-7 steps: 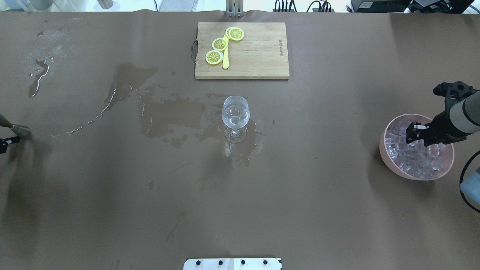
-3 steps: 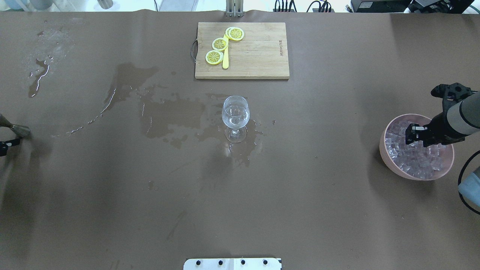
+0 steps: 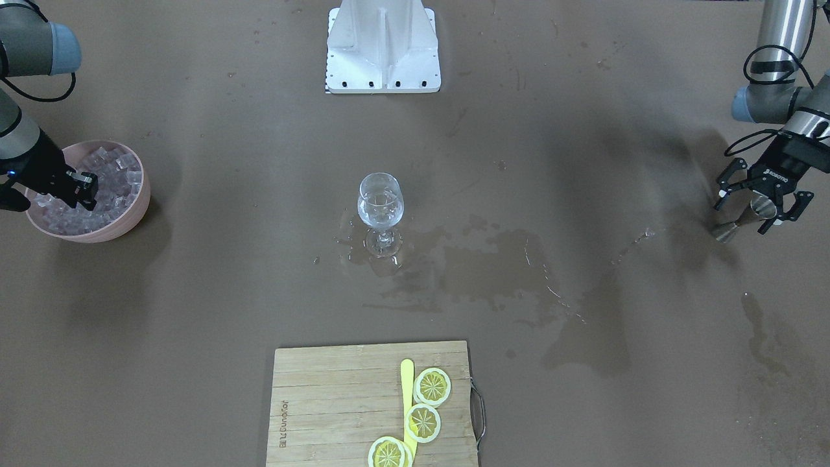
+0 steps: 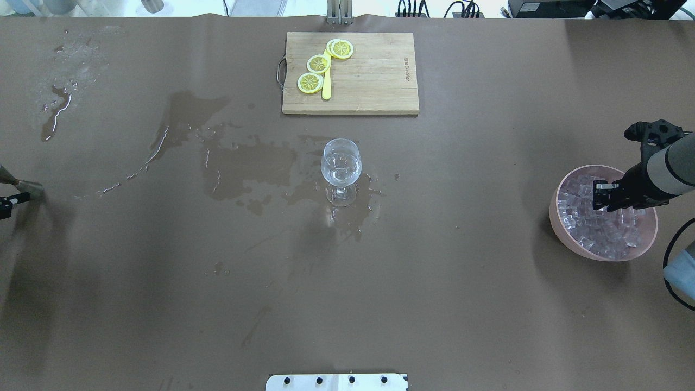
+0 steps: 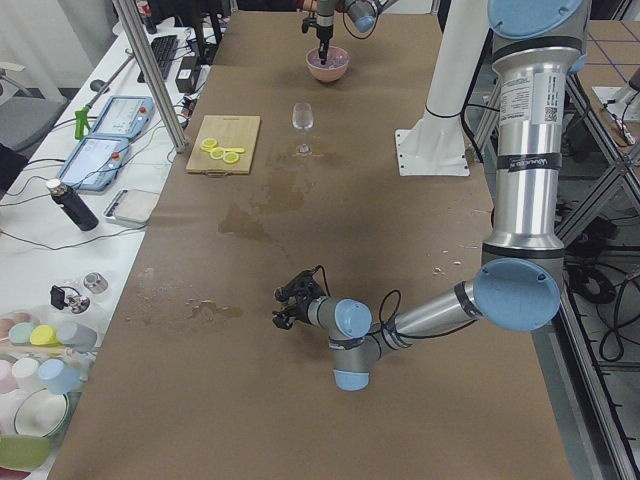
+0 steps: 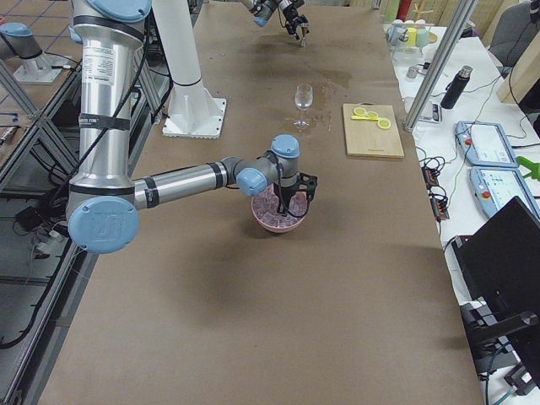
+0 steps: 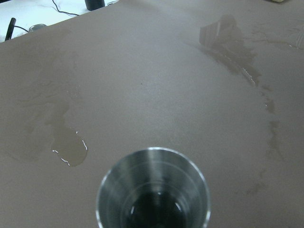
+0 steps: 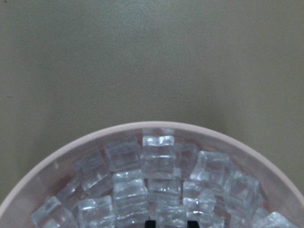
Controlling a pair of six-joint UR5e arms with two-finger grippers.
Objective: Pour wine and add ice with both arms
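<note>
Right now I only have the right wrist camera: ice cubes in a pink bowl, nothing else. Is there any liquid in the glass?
Observer: Yes. The wine glass stands upright mid-table with a small measure of clear liquid in its bowl, and wet patches spread from its foot across the table.
Operator: And where is the other arm?
Observer: Far off over the table on the robot's left. The left gripper has a metal jigger between its fingers, standing upright, well clear of the glass.
</note>
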